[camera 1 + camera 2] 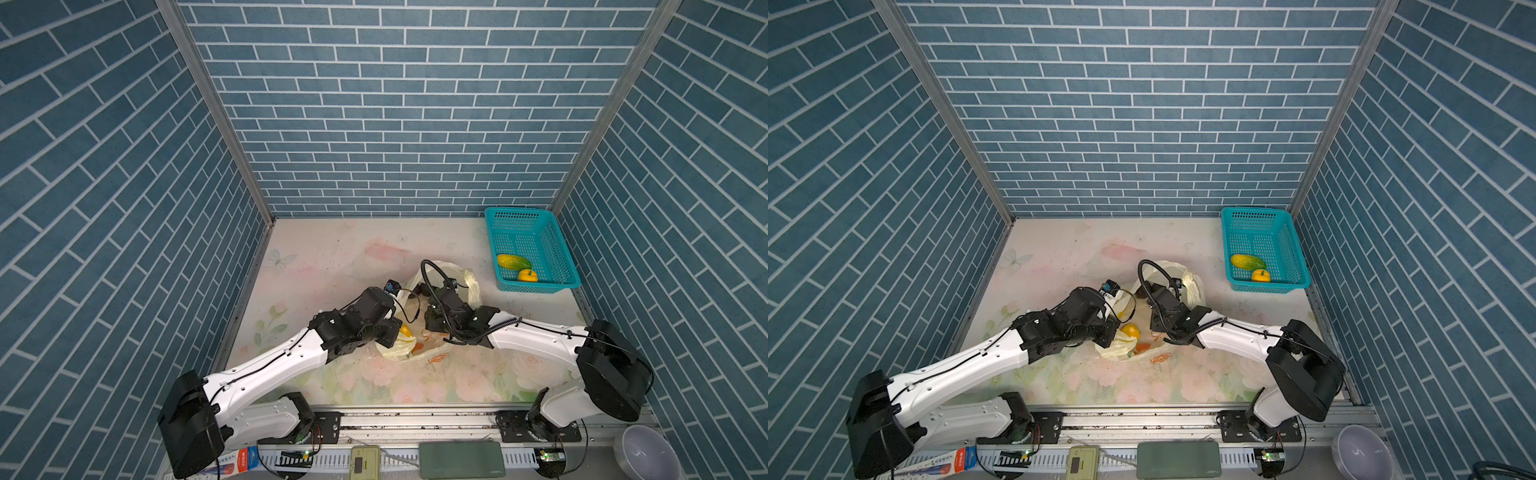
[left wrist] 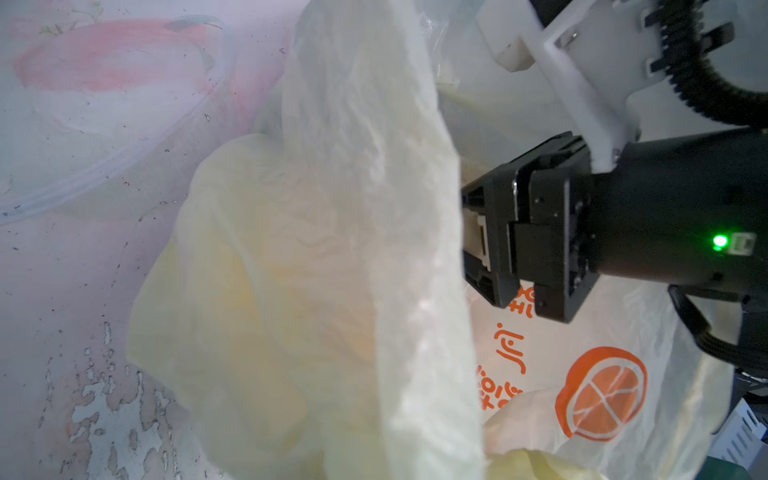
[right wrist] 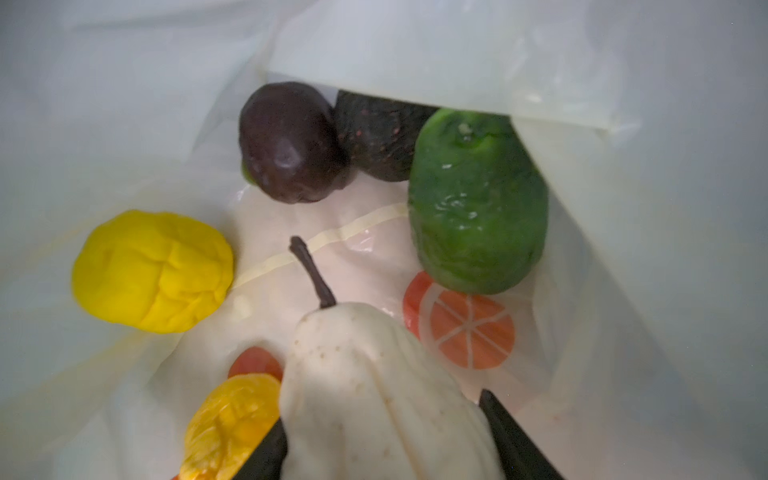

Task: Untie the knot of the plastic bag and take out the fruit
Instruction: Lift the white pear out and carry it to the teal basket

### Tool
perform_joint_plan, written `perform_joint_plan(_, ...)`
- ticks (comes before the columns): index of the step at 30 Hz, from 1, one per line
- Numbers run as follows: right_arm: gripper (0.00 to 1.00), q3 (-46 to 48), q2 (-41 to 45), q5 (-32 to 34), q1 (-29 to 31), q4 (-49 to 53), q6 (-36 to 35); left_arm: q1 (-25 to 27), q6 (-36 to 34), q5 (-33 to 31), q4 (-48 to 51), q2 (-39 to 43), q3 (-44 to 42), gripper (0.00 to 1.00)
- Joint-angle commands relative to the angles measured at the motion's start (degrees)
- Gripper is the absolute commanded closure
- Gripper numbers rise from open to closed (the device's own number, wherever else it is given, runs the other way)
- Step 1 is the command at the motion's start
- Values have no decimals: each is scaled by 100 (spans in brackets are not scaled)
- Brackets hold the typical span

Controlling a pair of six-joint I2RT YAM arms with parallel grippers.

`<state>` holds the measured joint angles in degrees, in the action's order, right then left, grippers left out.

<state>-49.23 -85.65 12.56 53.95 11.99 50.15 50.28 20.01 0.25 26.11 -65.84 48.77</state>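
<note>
The untying looks done: no knot shows and the bag (image 1: pixel 399 348), lying mid-table between the two arms, gapes open, so the step in hand is taking out fruit. The left gripper (image 1: pixel 388 336) is closed at the bag's near-left rim, apparently pinching a fold to hold the mouth up, though plastic hides its fingers in the left wrist view. The right gripper (image 3: pixel 382 409) reaches into the bag, and its jaws press on both sides of a cream-white pear (image 3: pixel 365 374), stem pointing away from the wrist. Also in the bag are a yellow fruit (image 3: pixel 153 270), a green one (image 3: pixel 478 203), two dark ones (image 3: pixel 291 143) touching each other, and an orange-yellow one (image 3: pixel 232 419) just beside the pear. The basket (image 1: pixel 540 287) at the far right holds a long yellow-green fruit (image 1: pixel 514 262) and a round orange-yellow one. The next move likely calls for lifting the pear straight up through the mouth without snagging the plastic, then carrying it right and far to the basket while the left gripper holds the rim.
</note>
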Motion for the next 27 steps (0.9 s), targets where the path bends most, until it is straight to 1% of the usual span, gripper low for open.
perform_joint_plan(1, 53, -560, 217, -452, 82, 126, -543, 25, -54, -191, -44, -74, 183, 100)
perform_joint_plan(5, 53, -904, 356, -672, 110, 310, -741, 25, 85, -324, -71, -51, 159, 100)
perform_joint_plan(12, 53, -1536, 742, -723, 118, 862, -829, 24, 319, -495, -9, 95, 47, 100)
perform_joint_plan(16, 53, -2070, 930, -755, 46, 1184, -903, 25, 354, -497, -18, 152, -23, 100)
perform_joint_plan(21, 53, -2924, 936, -846, -304, 1480, -1064, 20, 352, -426, -92, 133, -96, 100)
perform_joint_plan(23, 53, -3192, 897, -1031, -572, 1413, -1078, 26, 349, -387, -131, 92, -105, 100)
perform_joint_plan(27, 52, -3621, 813, -1156, -1168, 1434, -1138, 24, 327, -285, -194, 38, -102, 100)
